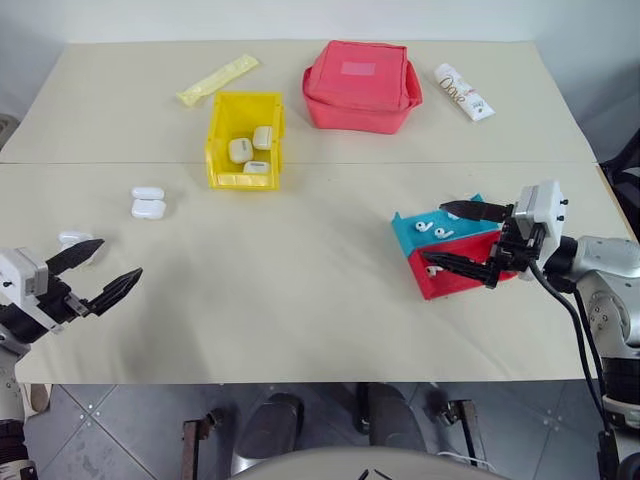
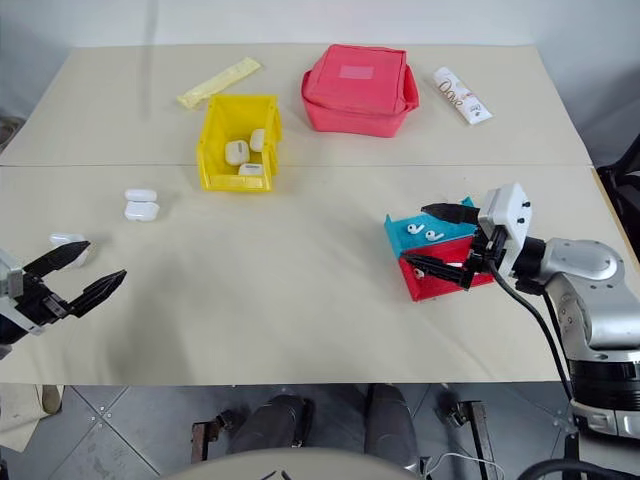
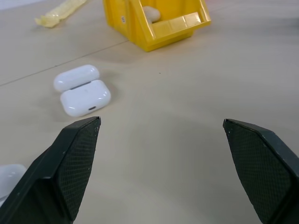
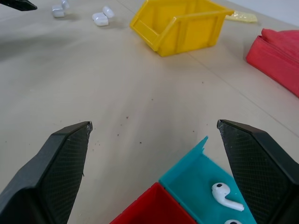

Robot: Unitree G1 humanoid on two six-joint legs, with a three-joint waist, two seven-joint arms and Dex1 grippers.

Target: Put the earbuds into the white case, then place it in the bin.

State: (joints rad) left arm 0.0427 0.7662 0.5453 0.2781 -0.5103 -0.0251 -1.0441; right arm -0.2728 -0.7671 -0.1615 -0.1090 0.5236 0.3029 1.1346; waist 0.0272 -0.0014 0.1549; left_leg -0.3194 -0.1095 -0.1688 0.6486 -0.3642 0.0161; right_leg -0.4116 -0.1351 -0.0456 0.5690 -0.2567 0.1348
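Beige surface [image 1: 300,280] with the task's things spread across it. Toward the far side, left of centre, the yellow bin [image 1: 245,139], holding three white cases already. Behind it a pale yellow packet [image 1: 217,80]; to its right a red pouch [image 1: 361,86], then a white tube [image 1: 463,91] near the far right corner.

On the left half, an open white case [image 1: 148,202], lid tipped back, lying well apart from the bin and nearer the robot. Closer still, at the left edge, another white case [image 1: 73,239], just beside the upper finger of the left gripper [image 1: 104,270].

Left gripper: fingers spread wide, nothing between them, low over the surface near the left edge. From its wrist view, open white case ahead of the left finger's tip, untouched, with the bin beyond.

On the right half, a teal-and-red tray [image 1: 447,262], tilted on the surface. Earbuds [image 1: 433,230] lying in the teal compartment; another earbud [image 1: 433,271] in the red part, partly hidden by a finger.

Right gripper [image 1: 463,239]: fingers wide apart, straddling the tray, one finger over the teal end and the other over the red, empty. Earbuds between and just below the fingers; contact with them not discernible.
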